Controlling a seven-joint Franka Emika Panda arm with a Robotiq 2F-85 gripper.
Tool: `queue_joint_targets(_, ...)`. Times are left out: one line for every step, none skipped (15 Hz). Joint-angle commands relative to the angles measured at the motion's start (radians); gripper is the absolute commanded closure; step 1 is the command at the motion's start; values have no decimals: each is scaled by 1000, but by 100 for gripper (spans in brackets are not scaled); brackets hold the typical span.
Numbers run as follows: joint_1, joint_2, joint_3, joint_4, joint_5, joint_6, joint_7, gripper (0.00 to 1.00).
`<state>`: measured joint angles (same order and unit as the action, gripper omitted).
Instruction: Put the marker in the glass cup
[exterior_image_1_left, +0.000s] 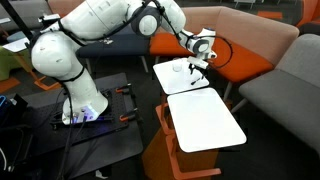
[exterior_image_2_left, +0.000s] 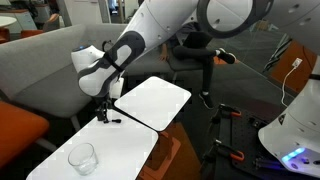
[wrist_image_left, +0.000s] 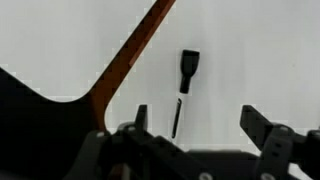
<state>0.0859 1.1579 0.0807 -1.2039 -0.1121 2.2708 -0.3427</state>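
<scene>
end effector (wrist_image_left: 200, 125) spread wide above the marker (wrist_image_left: 186, 75); marker lies in its open gap, long axis square to the closing line, on white counter (wrist_image_left: 250, 60); glass cup (exterior_image_2_left: 82, 157) well apart.

a white arm (exterior_image_1_left: 100, 30) in a smooth, glossy, plastic-looking shell. two white tabletops (exterior_image_1_left: 205, 122) with a smooth, matt finish, orange-brown showing in the gap between them (wrist_image_left: 130, 60). the glass cup (exterior_image_2_left: 83, 157) is clear and faintly shiny. the marker (wrist_image_left: 186, 72) looks black and dull, and the gripper (wrist_image_left: 202, 116) is matt black too. an orange sofa (exterior_image_1_left: 250, 55) and grey seats (exterior_image_1_left: 290, 95) wear matt, cloth-like covers.
</scene>
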Motion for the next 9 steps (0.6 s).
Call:
queue_joint_targets(42, 93, -23, 161, -21, -87, 59, 2)
queue_joint_targets(50, 118, -29, 200, -19, -95, 83, 7)
queue_joint_targets(56, 138, -38, 231, -19, -100, 104, 8)
queue_joint_targets(56, 157, -42, 266, -16, -105, 116, 17)
queue_joint_targets(56, 174, -48, 298, -14, -110, 126, 15)
queue_joint_targets(51, 188, -47, 324, -12, -117, 118, 13)
queue_joint_targets(47, 208, -50, 356, -12, -127, 116, 15)
queue_joint_targets(47, 221, -52, 379, -14, -135, 109, 21)
queue_joint_targets(46, 230, -49, 398, -11, -147, 104, 22)
